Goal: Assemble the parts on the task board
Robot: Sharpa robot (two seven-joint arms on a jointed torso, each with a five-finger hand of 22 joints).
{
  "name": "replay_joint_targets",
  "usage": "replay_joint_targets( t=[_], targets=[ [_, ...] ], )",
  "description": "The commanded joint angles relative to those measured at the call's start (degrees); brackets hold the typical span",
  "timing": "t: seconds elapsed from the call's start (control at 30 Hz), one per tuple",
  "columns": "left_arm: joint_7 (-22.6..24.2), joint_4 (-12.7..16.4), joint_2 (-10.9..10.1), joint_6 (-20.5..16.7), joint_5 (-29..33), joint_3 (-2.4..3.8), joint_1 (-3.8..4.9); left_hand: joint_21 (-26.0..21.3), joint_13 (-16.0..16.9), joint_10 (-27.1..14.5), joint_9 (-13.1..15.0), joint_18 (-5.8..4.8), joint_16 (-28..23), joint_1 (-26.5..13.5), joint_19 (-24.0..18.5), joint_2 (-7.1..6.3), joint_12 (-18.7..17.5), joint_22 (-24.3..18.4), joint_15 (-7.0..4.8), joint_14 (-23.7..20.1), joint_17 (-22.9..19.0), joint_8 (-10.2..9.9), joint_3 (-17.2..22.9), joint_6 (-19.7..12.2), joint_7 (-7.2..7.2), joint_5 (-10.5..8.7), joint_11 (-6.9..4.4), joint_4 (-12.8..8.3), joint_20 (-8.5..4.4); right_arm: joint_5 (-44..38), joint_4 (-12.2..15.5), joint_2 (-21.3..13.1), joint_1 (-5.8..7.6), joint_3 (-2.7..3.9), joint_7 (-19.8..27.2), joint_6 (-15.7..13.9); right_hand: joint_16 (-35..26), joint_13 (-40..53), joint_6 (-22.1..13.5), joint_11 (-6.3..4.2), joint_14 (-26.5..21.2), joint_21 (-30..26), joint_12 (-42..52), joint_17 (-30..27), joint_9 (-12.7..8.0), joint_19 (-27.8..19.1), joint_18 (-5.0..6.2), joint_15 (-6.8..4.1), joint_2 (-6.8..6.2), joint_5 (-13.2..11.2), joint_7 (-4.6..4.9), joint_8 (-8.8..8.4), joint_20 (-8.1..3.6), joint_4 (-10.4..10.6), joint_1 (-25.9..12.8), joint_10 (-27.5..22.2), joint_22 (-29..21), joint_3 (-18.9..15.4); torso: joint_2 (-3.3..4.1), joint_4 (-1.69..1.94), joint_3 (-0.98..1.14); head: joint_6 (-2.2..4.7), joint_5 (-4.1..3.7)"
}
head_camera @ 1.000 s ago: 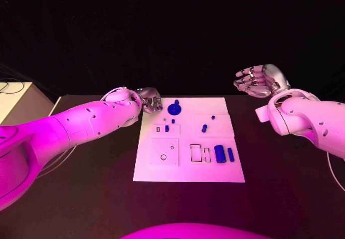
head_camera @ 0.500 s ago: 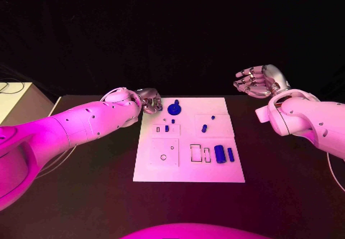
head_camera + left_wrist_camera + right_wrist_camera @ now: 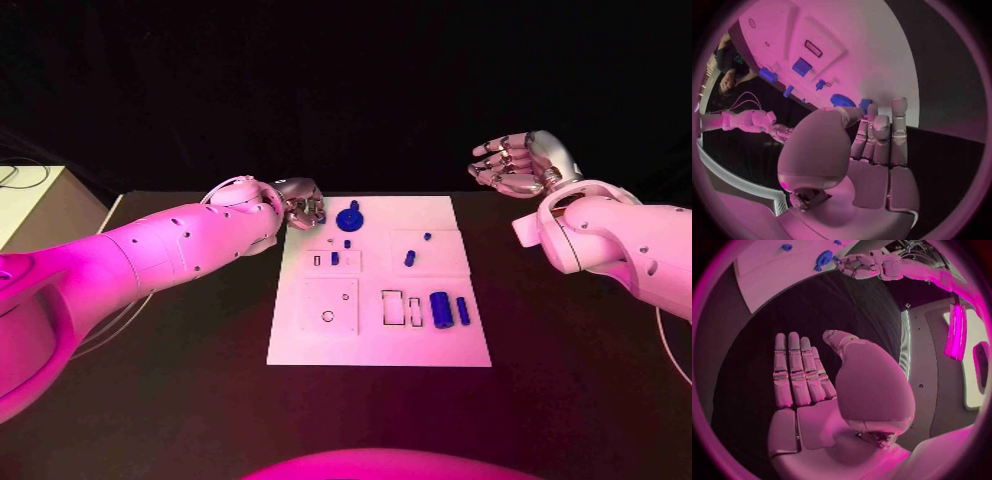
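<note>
- Your left hand (image 3: 300,203) is at the far left corner of the task board (image 3: 329,345), fingers reaching in toward the round blue gear-like part (image 3: 349,216). In the left wrist view the fingertips (image 3: 869,106) sit right at a small blue block beside that part (image 3: 842,100), touching or just short of it; I cannot tell whether you have a pinch on it, and nothing is lifted clear.
- My read is that the hand is angled low over the corner so the fingers can take the block from the side.
- Your right hand (image 3: 522,162) is raised well apart from the board, past its far right corner, above the worktop (image 3: 577,380). The right wrist view shows its fingers (image 3: 792,370) straight and side by side, the thumb out, the palm bare: it holds nothing. It looks parked out of the way so the left has room.
- Further out on the board, small blue parts stand near the middle: two by the left-hand slots (image 3: 335,257) and two toward the right (image 3: 410,257).
- Near the board's right edge lie a wide blue block (image 3: 440,309) and a slim blue bar (image 3: 463,309), just beside outlined empty recesses (image 3: 392,307). Those recesses suggest most of the assembly is not yet done.
</note>
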Motion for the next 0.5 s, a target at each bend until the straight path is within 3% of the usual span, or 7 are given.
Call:
replay_joint_targets(
  t=[0.03, 0.23, 0.5],
  targets=[
    [0.8, 0.1, 0.0, 1.4, 0.1, -0.15, -0.24, -0.2, 0.1, -0.5, 18.7, -0.11, -0.1, -0.7, -0.6, -0.2, 0.4, 0.1, 0.05, -0.3, 0.0, 0.5, 0.5, 0.6, -0.13, 0.38, 0.02, -0.2, -0.05, -0.2, 0.0, 0.0, -0.05, 0.01, 0.4, 0.8, -0.2, -0.1, 0.3, -0.08, 0.4, 0.0, 0.0, -0.1, 0.0, -0.2, 0.65, 0.09, 0.15, 0.3, 0.13, -0.36, 0.06, -0.2, -0.6, 0.4, -0.1, -0.1, 0.02, 0.0, 0.01, -0.04, -0.02],
    [1.3, 0.4, -0.2, 0.6, 0.1, -0.19, -0.24, -0.2, 0.2, -0.5, 18.8, -0.09, -0.1, -1.2, -0.6, -0.96, 0.5, 0.3, -0.09, -0.3, 0.0, 0.7, 0.8, 0.9, -0.24, 0.36, -0.15, -1.2, -0.14, -0.2, 0.0, -0.1, -0.07, 0.01, 0.3, 0.8, -0.3, -0.1, 0.3, -0.07, 0.4, -0.1, 0.0, -0.1, 0.0, -0.2, 0.64, 0.11, 0.18, 0.3, 0.14, -0.39, 0.07, -0.2, -0.8, 0.4, -0.2, -0.1, 0.0, 0.03, -0.01, -0.07, -0.04],
    [2.4, 1.1, -0.7, -0.9, 0.0, -0.32, -0.26, 0.2, 0.0, -0.1, 19.1, -0.2, 0.0, -2.4, -0.3, -4.01, 0.5, 0.8, -0.21, 0.0, 0.2, 1.3, -1.3, 0.7, -0.2, 0.34, -0.28, -3.3, -0.26, -0.2, 0.0, -0.1, -0.11, 0.01, 0.3, 0.8, -0.3, -0.1, 0.3, -0.07, 0.4, -0.1, 0.0, -0.1, 0.0, -0.2, 0.64, 0.11, 0.18, 0.3, 0.14, -0.39, 0.07, -0.2, -0.8, 0.4, -0.2, -0.1, -0.02, 0.08, -0.03, -0.03, -0.02]
  ],
)
